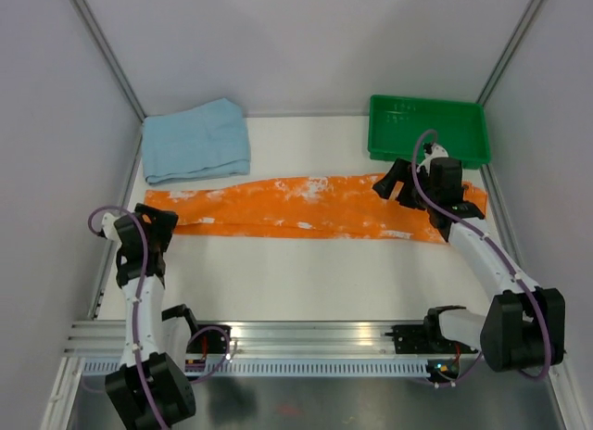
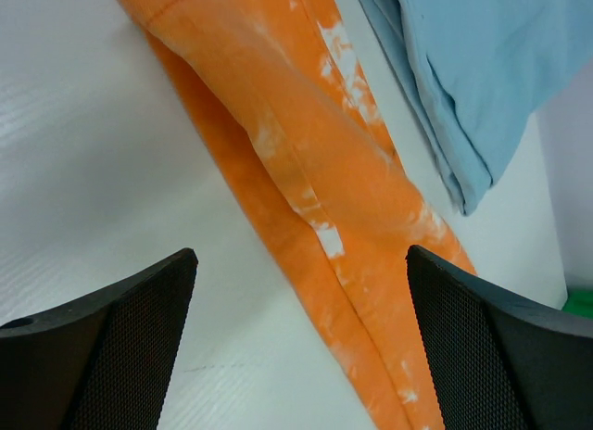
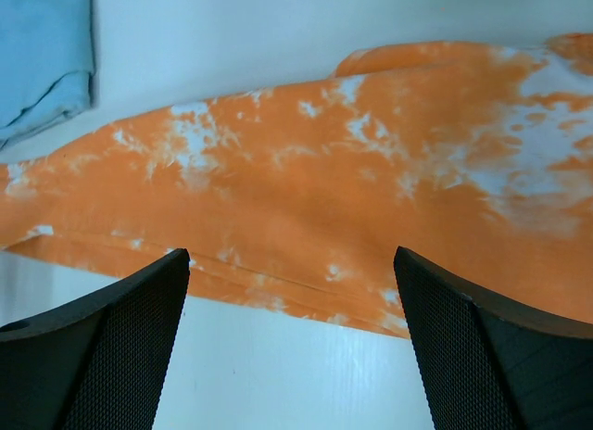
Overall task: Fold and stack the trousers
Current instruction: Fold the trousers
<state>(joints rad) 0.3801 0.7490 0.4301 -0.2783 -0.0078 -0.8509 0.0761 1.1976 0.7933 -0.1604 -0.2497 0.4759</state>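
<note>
Orange tie-dyed trousers (image 1: 306,208) laid flat lengthwise across white table (image 1: 296,282), left gripper (image 2: 301,252) spread wide, empty, above one end, right gripper (image 3: 289,252) likewise wide, empty, over other end, folded light-blue garment (image 1: 196,141) just behind.

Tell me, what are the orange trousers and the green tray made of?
The orange trousers look like soft, matte cloth, maybe cotton: they lie limp, with creases and a stitched seam. The green tray looks like hard, smooth plastic: stiff straight rim, even colour, seemingly slightly shiny.
</note>
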